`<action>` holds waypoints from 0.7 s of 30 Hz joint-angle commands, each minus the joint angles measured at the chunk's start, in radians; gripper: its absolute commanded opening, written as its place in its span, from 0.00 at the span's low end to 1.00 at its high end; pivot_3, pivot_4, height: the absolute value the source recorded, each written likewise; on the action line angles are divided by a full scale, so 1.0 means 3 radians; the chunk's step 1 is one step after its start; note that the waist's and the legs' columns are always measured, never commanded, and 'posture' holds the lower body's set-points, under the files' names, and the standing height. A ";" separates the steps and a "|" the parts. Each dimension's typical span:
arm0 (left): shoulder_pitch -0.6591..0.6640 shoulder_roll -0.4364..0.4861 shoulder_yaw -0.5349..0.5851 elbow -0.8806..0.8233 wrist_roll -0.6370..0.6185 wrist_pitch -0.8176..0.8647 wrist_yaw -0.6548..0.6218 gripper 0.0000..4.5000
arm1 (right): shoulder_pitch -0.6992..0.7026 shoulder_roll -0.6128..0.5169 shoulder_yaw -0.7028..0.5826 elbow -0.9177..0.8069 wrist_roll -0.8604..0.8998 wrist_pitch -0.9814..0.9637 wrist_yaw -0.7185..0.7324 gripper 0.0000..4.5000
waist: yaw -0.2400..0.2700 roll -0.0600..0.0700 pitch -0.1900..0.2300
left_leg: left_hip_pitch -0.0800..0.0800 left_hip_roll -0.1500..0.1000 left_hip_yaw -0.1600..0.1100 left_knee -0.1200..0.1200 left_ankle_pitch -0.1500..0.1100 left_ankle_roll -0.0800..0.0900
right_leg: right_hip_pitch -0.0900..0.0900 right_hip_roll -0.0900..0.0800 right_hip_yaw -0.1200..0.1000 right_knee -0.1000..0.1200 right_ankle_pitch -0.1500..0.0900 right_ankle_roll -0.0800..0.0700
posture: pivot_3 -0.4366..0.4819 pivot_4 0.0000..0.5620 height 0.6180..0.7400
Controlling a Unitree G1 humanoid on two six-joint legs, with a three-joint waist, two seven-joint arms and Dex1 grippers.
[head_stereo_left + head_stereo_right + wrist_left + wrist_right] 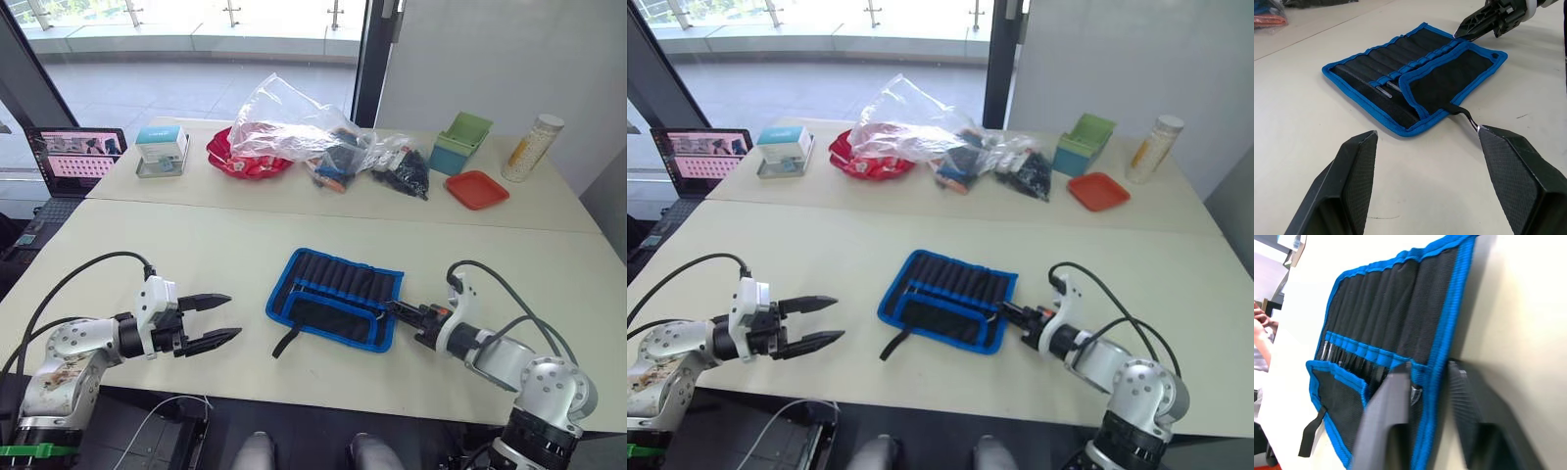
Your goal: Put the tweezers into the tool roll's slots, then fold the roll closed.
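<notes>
The tool roll [338,284] lies open in the middle of the table, black with blue edging, its lower flap folded up over the slots [1386,303]. Tweezers sit in the slots, and their silvery tips [1382,90] show by the flap. The thin strap [286,343] trails off the roll's near left corner. My right gripper [392,306] is at the roll's right edge, with its fingers [1396,396] closing either side of the blue edging. Well to the roll's left, my left gripper [235,315] hovers open, nothing between its fingers.
Along the far side of the table are a clear plastic bag [294,122] over red and dark items, a teal box [162,149], a green bin [460,142], an orange lid [476,189] and a tall bottle [532,147]. A laptop [76,157] stands far left.
</notes>
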 commanded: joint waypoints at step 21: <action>-0.0141 -0.0028 -0.0162 0.0002 0.0034 0.0087 0.0053 0.77 | -0.0943 -0.0030 -0.0119 -0.0012 0.1602 0.0154 -0.1307 0.01 | -0.0012 0.0013 0.0008 | -0.0009 -0.0001 0.0005 -0.0006 0.0003 -0.0001 | -0.0016 0.0000 0.0007 0.0008 0.0001 -0.0001 | 0.48 0.27 0.86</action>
